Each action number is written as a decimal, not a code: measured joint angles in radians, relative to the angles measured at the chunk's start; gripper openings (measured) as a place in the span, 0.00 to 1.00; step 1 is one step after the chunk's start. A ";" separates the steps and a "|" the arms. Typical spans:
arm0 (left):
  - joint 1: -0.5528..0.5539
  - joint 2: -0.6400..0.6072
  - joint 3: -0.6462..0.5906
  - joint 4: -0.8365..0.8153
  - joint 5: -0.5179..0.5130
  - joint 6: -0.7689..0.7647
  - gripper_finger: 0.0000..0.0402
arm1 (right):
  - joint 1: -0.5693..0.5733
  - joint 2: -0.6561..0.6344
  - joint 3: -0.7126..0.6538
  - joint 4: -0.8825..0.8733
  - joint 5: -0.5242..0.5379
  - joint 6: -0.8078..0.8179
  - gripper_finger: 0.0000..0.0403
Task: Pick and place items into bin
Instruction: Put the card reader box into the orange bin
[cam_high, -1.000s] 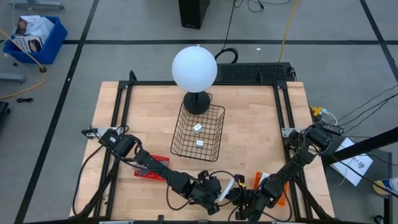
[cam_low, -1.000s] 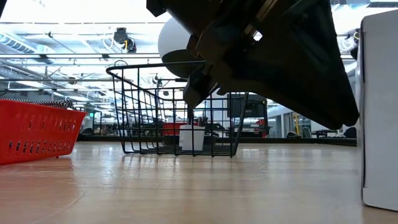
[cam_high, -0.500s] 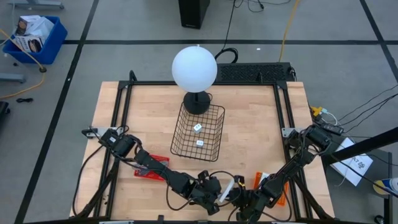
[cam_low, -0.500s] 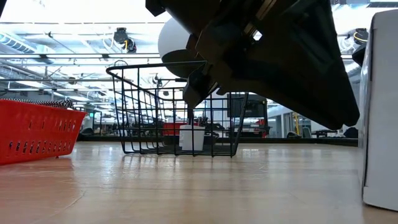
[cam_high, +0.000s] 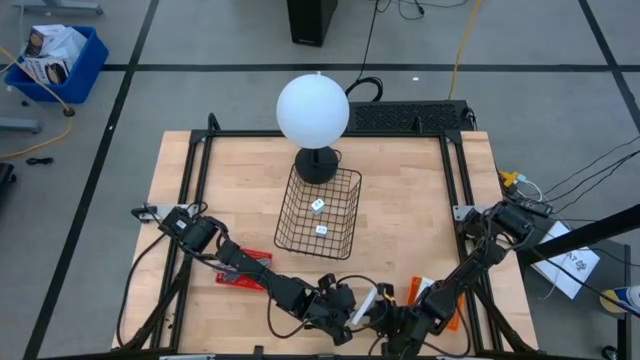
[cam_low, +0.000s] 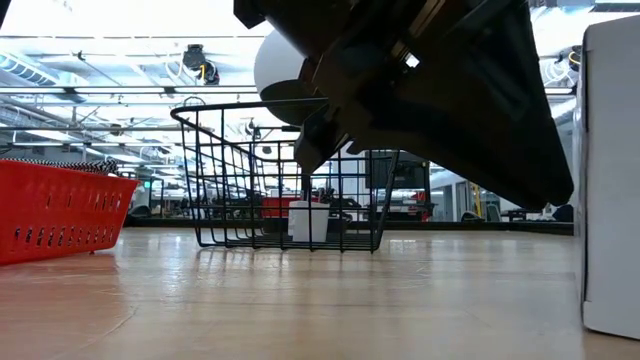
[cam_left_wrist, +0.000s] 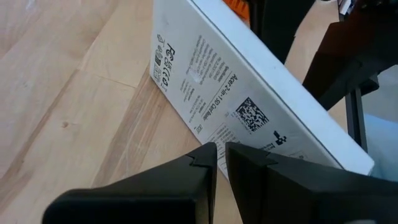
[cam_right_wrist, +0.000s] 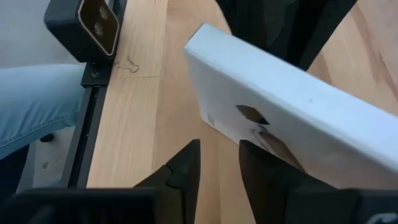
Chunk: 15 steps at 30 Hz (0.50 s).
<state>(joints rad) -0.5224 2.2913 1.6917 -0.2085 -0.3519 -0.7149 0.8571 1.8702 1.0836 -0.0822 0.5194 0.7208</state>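
Note:
A flat white packet with black print (cam_left_wrist: 217, 81) stands on edge near the table's near edge, between my two grippers (cam_high: 365, 300). In the low view it rises upright from the wood (cam_low: 610, 180). My left gripper (cam_left_wrist: 221, 152) is at its printed face, its fingers almost closed at the packet's lower edge. My right gripper (cam_right_wrist: 219, 149) stands open at the packet's blank face (cam_right_wrist: 280, 93). The black wire bin (cam_high: 320, 210) sits mid-table and holds two tiny white blocks (cam_high: 318, 205), (cam_high: 322, 230). My left gripper is almost closed at the packet's lower edge (cam_left_wrist: 208, 140), coming slanting down from the table's left. Its own fingers hide whether they touch it. The packet stands on edge, tilted, its bottom on the table. My right gripper: whether a finger (cam_right_wrist: 261, 168) touches the packet cannot be told.
A red tray (cam_high: 245, 268) lies under my left arm at the near left. An orange thing (cam_high: 445, 305) lies by my right arm. A lamp with a white globe (cam_high: 313, 108) stands behind the bin. A person's leg in jeans (cam_right_wrist: 37, 99) shows beyond the table's edge.
The standing packet has tipped slightly to one side and come back upright, while its bottom edge has stayed on the table. Both arms have kept their places.

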 joint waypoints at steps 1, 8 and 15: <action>0.000 0.000 0.000 -0.001 0.000 0.001 0.10 | 0.003 0.000 0.000 0.000 0.000 0.000 0.26; 0.003 0.000 0.000 -0.036 0.000 0.001 0.10 | 0.016 0.000 0.000 0.003 -0.001 -0.004 0.26; 0.006 0.000 -0.001 -0.083 0.001 -0.020 0.10 | 0.037 -0.013 0.000 -0.004 -0.042 -0.026 0.26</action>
<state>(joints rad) -0.5168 2.2917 1.6909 -0.2916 -0.3512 -0.7354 0.8940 1.8574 1.0836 -0.0859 0.4769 0.6949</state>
